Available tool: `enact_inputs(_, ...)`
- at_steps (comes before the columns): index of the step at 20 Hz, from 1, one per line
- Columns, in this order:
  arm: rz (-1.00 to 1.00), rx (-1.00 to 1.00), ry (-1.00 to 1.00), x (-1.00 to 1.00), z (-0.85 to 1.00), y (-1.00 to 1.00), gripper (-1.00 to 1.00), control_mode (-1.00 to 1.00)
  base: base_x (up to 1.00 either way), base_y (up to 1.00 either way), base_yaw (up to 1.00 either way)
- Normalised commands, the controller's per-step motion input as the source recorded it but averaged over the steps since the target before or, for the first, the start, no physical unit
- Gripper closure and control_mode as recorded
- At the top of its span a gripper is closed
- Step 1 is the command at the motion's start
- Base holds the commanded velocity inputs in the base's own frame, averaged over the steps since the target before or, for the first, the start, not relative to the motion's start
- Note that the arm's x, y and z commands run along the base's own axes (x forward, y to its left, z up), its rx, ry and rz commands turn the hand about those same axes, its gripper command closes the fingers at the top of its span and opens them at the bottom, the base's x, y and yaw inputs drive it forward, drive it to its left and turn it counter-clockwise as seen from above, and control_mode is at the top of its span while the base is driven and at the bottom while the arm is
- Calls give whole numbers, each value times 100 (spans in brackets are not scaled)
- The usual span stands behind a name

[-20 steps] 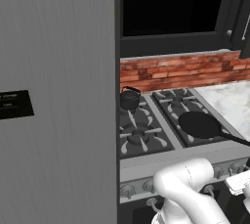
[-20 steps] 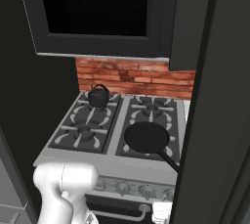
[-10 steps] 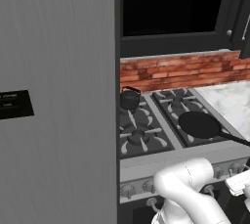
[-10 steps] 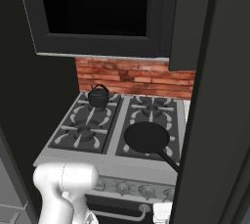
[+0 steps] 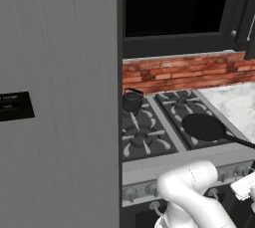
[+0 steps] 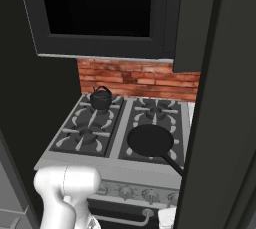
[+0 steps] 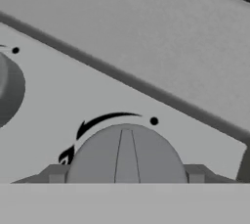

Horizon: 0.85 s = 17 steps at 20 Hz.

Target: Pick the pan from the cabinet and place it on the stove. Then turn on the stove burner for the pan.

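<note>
The black pan [image 5: 203,126] [image 6: 150,140] lies flat on the front right burner of the stove [image 5: 142,137] [image 6: 85,133], its thin handle pointing toward the front right. Above, a microwave hangs closed, its window dark. My gripper [image 7: 126,175] is down at the stove's front panel. Its two tips sit against either side of a round grey knob [image 7: 127,149], which has a black arc and dots printed around it. Part of the white hand [image 5: 244,187] shows low at the stove's front right.
A small black kettle [image 5: 132,100] [image 6: 101,98] sits on the back left burner. A tall grey panel [image 5: 55,97] with a black label walls off the left. A dark open door [image 6: 220,98] hangs on the right. Marble counter [image 5: 239,102] lies right of the stove.
</note>
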Motion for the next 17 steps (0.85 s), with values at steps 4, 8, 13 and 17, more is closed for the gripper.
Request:
enact_inputs(4,6,-46,-6,-18,17,-30,100,-100,0,0,0)
enact_inputs(8,5,-46,-4,-21,12,-27,100,-100,0,0,0)
enact_inputs(13,4,-43,-3,-19,2,-21,100,-100,0,0,0)
enact_inputs(17,0,-30,0,-16,-1,-15,100,-100,0,0,0)
